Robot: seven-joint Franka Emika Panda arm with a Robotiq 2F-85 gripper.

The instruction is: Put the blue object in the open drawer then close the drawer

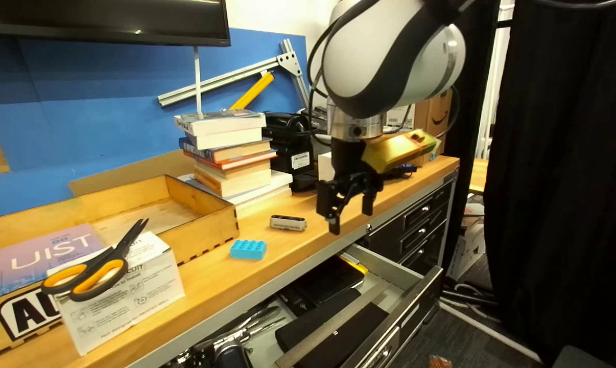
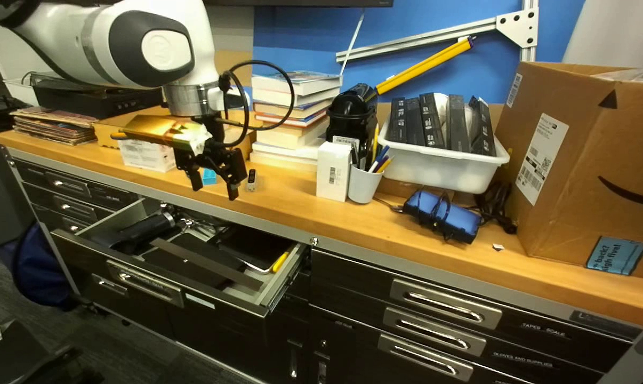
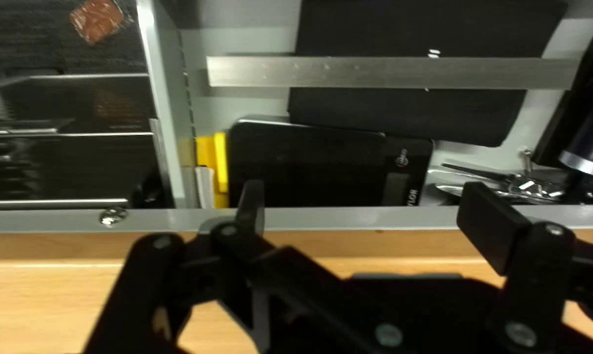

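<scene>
Both exterior views look down from different angles across the tabletop (image 1: 298,244) toward the blue board (image 1: 109,128), sharing the books (image 1: 231,156) and open drawer (image 2: 209,292); the wrist view peers steeply down past the pincer (image 3: 368,215), nearer the drawer.

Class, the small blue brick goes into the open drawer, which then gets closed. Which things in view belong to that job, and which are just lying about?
Belong to the job:
blue brick, on the worktop
open drawer
gripper, open and empty

Just lying about:
scissors, on the white carton
book stack
pen cup
white tub
cardboard box
</scene>
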